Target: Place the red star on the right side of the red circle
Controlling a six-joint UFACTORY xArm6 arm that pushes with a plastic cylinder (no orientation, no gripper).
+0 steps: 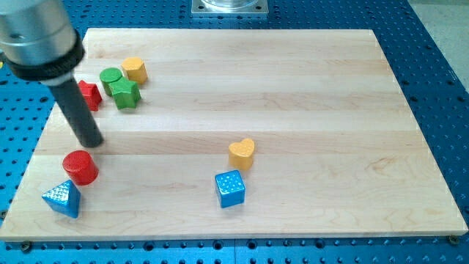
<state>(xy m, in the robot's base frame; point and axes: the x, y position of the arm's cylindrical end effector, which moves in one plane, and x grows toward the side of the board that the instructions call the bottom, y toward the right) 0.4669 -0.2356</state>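
The red star lies near the board's left edge, partly hidden behind my rod. The red circle stands lower down at the left, well below the star. My tip rests on the board between them, just above and slightly right of the red circle and below the red star. It touches neither block as far as I can see.
A green circle, a green star and a yellow hexagon cluster right of the red star. A blue triangle lies below the red circle. A yellow heart and a blue cube sit mid-board.
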